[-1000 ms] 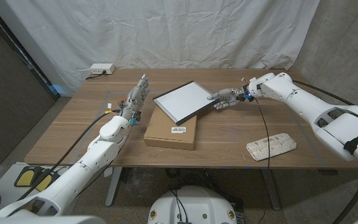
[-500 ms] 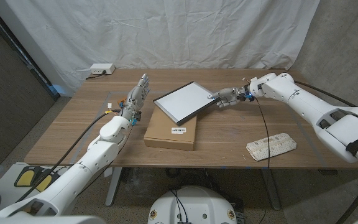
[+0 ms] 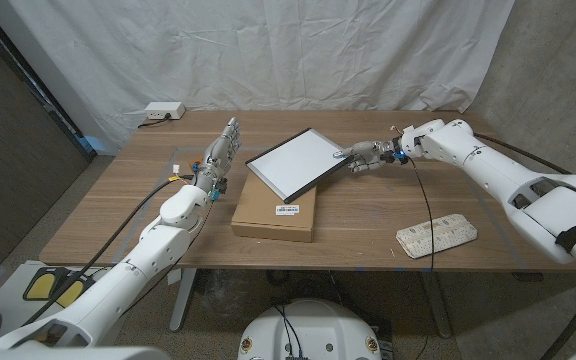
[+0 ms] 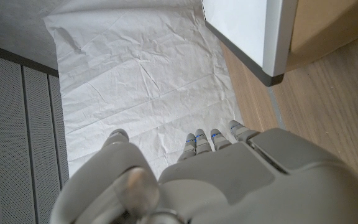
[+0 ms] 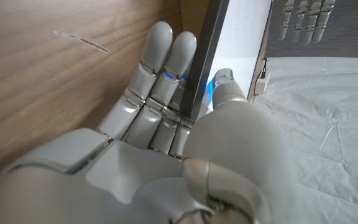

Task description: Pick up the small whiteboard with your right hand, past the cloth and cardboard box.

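Small whiteboard (image 3: 294,163) pinched at its right edge by the right hand (image 3: 361,158), thumb on the white face and fingers (image 5: 160,68) under the dark frame, as seen in the right wrist view (image 5: 241,43). Board tilted, its gripped side raised off the wooden table (image 3: 368,215), its near-left part over the back edge of the flat cardboard box (image 3: 276,211); touching the box or just above it, cannot tell. Box lying on the table between the two arms, label toward its near edge. Cloth (image 3: 436,234), a pale folded piece, lying well apart on the table's right near side, below the right forearm. Left hand (image 3: 221,152) holding nothing, fingers straight and close together, standing on edge just left of the board and the box, not touching either; board's corner (image 4: 253,37) visible beyond its fingertips in the left wrist view. White power strip (image 3: 163,111) at the far left corner of the table, in front of the white backdrop (image 3: 268,50).
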Motion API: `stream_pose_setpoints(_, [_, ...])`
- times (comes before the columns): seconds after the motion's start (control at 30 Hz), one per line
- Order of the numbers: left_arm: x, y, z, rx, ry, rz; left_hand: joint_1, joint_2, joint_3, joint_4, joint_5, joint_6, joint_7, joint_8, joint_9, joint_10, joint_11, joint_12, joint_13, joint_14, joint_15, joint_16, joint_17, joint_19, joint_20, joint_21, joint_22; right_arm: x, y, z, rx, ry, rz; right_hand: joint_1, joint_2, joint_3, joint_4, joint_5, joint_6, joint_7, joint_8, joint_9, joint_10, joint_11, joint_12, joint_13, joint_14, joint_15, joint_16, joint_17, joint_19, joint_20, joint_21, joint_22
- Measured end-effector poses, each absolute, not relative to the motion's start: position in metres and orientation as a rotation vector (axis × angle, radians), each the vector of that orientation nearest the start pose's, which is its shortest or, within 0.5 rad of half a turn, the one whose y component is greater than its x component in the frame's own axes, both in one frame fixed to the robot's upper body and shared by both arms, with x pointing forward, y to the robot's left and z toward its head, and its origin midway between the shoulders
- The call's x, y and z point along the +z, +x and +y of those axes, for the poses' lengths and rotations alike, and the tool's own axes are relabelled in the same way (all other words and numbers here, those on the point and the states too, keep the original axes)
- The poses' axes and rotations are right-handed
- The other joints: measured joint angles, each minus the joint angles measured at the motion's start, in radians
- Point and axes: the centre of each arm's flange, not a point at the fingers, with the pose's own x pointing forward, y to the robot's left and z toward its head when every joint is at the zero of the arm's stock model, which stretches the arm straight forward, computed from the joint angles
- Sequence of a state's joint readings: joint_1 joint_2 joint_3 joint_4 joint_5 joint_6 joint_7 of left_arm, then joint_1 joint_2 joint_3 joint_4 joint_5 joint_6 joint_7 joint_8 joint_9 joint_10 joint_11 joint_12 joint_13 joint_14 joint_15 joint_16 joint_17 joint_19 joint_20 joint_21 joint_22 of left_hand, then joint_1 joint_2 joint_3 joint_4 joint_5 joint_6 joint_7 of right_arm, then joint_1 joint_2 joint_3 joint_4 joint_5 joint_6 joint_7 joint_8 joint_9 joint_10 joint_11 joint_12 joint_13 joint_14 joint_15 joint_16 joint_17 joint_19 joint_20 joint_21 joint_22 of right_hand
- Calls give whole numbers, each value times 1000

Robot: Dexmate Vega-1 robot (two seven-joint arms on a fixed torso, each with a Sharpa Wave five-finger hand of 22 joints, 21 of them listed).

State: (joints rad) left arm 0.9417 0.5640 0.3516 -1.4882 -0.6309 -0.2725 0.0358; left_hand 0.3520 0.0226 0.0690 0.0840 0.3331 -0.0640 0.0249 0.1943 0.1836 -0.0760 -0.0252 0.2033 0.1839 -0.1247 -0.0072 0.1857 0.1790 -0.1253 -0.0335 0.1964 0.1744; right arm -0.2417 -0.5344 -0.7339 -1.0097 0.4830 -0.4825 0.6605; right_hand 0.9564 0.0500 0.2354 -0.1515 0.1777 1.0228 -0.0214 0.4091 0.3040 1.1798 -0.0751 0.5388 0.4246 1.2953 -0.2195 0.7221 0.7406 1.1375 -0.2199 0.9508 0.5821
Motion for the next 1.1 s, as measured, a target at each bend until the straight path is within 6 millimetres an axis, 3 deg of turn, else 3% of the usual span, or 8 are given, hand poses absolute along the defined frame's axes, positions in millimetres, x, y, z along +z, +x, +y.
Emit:
stream_pose_setpoints(0.07, [-26,619,278,-218,-17,-627,0,0,0,0,0,0,0,0,0,0,0,0,0,0,0,0,0,0,0,0,0,41,711,-239,673,-418,127,-5,5,12,-12,0,0,0,-6,15,0,0,0,0,0,0,0,16,-1,1,4,-3])
stream_pose_setpoints(0.53, [-19,619,274,-223,-3,-627,0,0,-3,-3,0,0,0,0,0,0,0,0,0,0,0,0,0,0,0,0,0,39,711,-240,681,-374,116,-8,7,14,-14,-1,23,-1,-25,97,1,-1,11,0,-4,-4,8,61,-10,5,41,9])
stream_pose_setpoints(0.57, [-19,620,274,-223,-2,-625,0,0,-3,-3,0,0,0,0,0,0,0,0,0,0,0,0,0,0,0,0,0,39,711,-240,681,-373,116,-8,7,25,-25,-1,23,-1,-26,101,1,-1,11,0,-4,-4,8,63,-10,5,43,9])
stream_pose_setpoints(1.1, [-13,620,271,-226,6,-629,0,0,-8,-3,0,0,0,0,0,0,0,0,0,0,0,0,0,4,3,0,0,39,711,-242,692,-338,101,-8,8,26,-26,-5,25,0,-42,170,1,-1,17,0,-4,-4,15,99,-25,9,68,12])
